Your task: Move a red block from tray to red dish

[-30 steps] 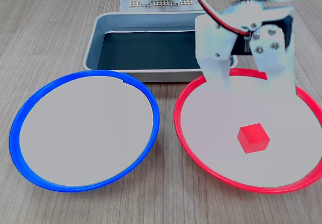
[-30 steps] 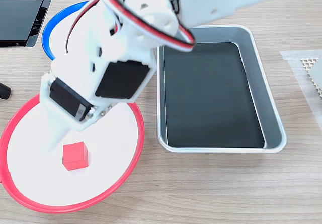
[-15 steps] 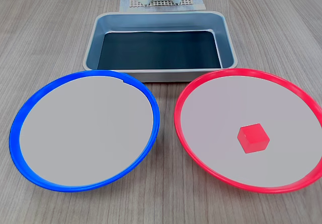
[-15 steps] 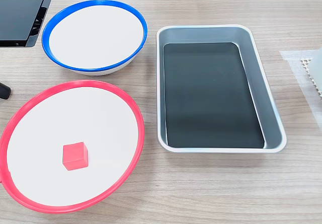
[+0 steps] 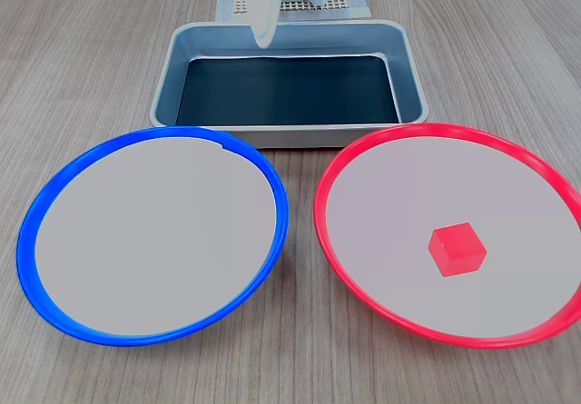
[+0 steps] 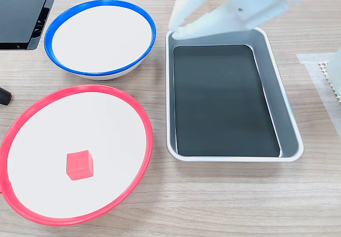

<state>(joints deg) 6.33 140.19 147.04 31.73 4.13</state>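
Note:
The red block (image 5: 457,250) (image 6: 80,165) lies free on the pale floor of the red dish (image 5: 390,195) (image 6: 69,120), right of centre in one fixed view and low on the left in the other. The silver tray (image 5: 281,135) (image 6: 234,156) has a bare black floor. My gripper (image 6: 177,31) reaches in from the top, above the tray's far corner beside the blue dish, well away from the block. Its white fingers (image 5: 260,14) meet at the tips and hold nothing.
A blue-rimmed dish (image 5: 145,241) (image 6: 101,40) of the same size stands beside the red one, with nothing in it. A mesh pad (image 5: 300,4) (image 6: 326,69) lies behind the tray under the arm's base. A black device (image 6: 21,13) sits at one table corner.
One second ago the open gripper hung over the red dish above the block. Half a second ago the arm was out of both views. Now it reaches in over the tray's far corner. The block has not moved.

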